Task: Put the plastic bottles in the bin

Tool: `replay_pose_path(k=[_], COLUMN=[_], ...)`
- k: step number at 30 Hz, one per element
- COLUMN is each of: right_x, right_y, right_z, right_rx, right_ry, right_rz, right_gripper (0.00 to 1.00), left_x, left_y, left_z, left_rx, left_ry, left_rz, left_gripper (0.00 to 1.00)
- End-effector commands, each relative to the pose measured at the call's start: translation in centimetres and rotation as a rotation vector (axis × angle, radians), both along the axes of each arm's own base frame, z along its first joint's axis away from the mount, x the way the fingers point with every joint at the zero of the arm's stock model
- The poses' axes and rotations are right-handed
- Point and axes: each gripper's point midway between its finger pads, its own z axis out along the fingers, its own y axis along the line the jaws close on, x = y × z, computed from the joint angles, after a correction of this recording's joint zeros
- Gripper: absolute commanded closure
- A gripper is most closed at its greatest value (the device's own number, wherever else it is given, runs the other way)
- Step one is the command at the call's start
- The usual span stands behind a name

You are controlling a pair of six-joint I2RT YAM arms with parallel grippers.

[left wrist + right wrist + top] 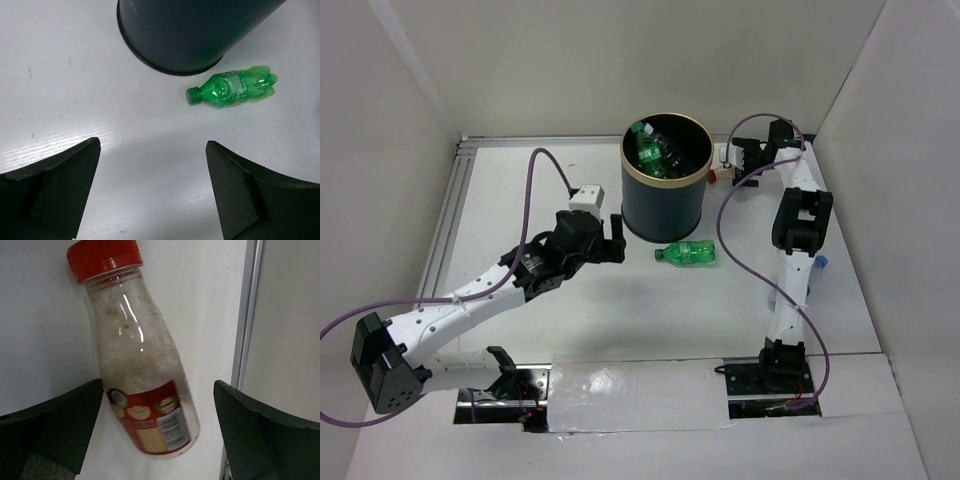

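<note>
The dark bin [662, 208] stands at the table's middle back with several green bottles [650, 148] inside. One green bottle [686, 253] lies on the table just in front of the bin; it also shows in the left wrist view [232, 89] under the bin's base [190, 35]. My left gripper [616, 240] [152, 144] is open and empty, left of the bin. A clear bottle with red cap and red label [137, 360] lies on the table right of the bin, its cap [713, 176] showing in the top view. My right gripper [728, 158] [159, 384] is open with the jaws either side of this bottle.
A metal rail [245, 315] runs along the table edge just behind the red-capped bottle, with the white wall behind it. Another rail [450, 205] lines the left side. A small blue thing [819, 262] shows beside the right arm. White walls enclose the table.
</note>
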Motion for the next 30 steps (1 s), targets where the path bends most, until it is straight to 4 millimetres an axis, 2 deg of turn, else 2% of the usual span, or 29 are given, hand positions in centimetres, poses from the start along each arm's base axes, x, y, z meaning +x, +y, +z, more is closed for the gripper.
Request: replay_pose_path(k=[1, 2, 4, 5, 8, 9, 10, 11, 12, 13, 15, 16, 17, 18, 19, 21, 22, 23, 24, 26, 29, 30], right_x=[-3.8, -5.1, -6.3, -7.4, -10.2, -11.8, -12.8, -13.3, -15.5, -15.6, -18.0, -18.3, -18.6, -18.9, -18.7, -19.2, -19.0, -19.4, -19.5, -19.3, -19.8, -19.8], right_y=[-0.6, 0.0, -0.2, 0.2, 0.7, 1.1, 1.2, 1.2, 1.4, 0.8, 0.8, 0.1, 0.1, 0.8, -0.1, -0.2, -0.6, -0.6, -0.6, 0.2, 2.9, 4.0], right_z=[-4.5, -5.5, -6.4, -7.4, -7.4, -6.5, -6.3, -5.8, -6.6, -4.6, -3.9, -1.3, 0.2, 2.0, 6.4, 10.4, 13.1, 16.7, 18.8, 25.0, 30.7, 34.1], right_rx=[-0.116, -0.122, -0.157, -0.177, -0.188, -0.193, -0.187, -0.181, -0.163, -0.148, -0.082, -0.053, -0.002, 0.086, 0.122, 0.188, 0.245, 0.265, 0.312, 0.400, 0.562, 0.609], right_ry=[0.214, 0.268, 0.293, 0.326, 0.423, 0.479, 0.508, 0.522, 0.592, 0.564, 0.610, 0.581, 0.586, 0.565, 0.472, 0.405, 0.344, 0.262, 0.233, 0.076, -0.003, -0.074], right_rz=[0.074, 0.098, 0.143, 0.163, 0.197, 0.209, 0.213, 0.197, 0.181, 0.145, 0.124, 0.090, 0.027, 0.008, -0.033, -0.073, -0.088, -0.093, -0.119, -0.091, -0.037, -0.016], right_gripper=[0.02, 0.02, 0.05, 0.10, 0.24, 0.39, 0.48, 0.55, 0.59, 0.65, 0.70, 0.72, 0.74, 0.74, 0.74, 0.75, 0.75, 0.75, 0.75, 0.75, 0.75, 0.75], left_x=[-1.2, -1.2, -1.6, -1.6, -1.5, -1.5, -1.5, -1.7, -1.6, -2.1, -2.3, -2.3, -2.8, -3.0, -3.0, -3.4, -3.6, -3.3, -3.6, -3.4, -3.5, -3.5], left_y=[0.0, 0.1, -0.1, -0.1, -0.5, -1.0, -1.4, -2.1, -2.5, -3.1, -4.1, -4.7, -5.5, -5.9, -6.4, -7.2, -7.5, -7.9, -8.5, -8.8, -10.5, -10.7], left_z=[0.6, 0.9, 0.7, 0.7, 0.2, 0.5, 0.4, 0.7, 0.5, 0.2, -0.7, -1.2, -1.0, -1.7, -2.0, -2.0, -3.1, -3.1, -3.0, -4.8, -5.0, -6.3], left_rx=[-0.076, -0.083, -0.085, -0.085, -0.078, -0.080, -0.081, -0.099, -0.100, -0.109, -0.143, -0.164, -0.205, -0.221, -0.249, -0.341, -0.360, -0.410, -0.486, -0.532, -0.626, -0.620], left_ry=[0.017, 0.011, 0.024, 0.024, 0.039, 0.038, 0.047, 0.039, 0.045, 0.055, 0.091, 0.105, 0.124, 0.148, 0.159, 0.207, 0.240, 0.255, 0.297, 0.363, 0.449, 0.494], left_rz=[0.017, 0.016, 0.014, 0.014, 0.005, -0.005, -0.017, -0.038, -0.046, -0.077, -0.093, -0.098, -0.115, -0.119, -0.119, -0.097, -0.085, -0.079, -0.052, -0.028, -0.038, -0.022], left_gripper=[0.01, 0.01, 0.01, 0.01, 0.01, 0.01, 0.01, 0.01, 0.01, 0.01, 0.01, 0.01, 0.01, 0.01, 0.01, 0.01, 0.01, 0.01, 0.01, 0.01, 0.01, 0.01])
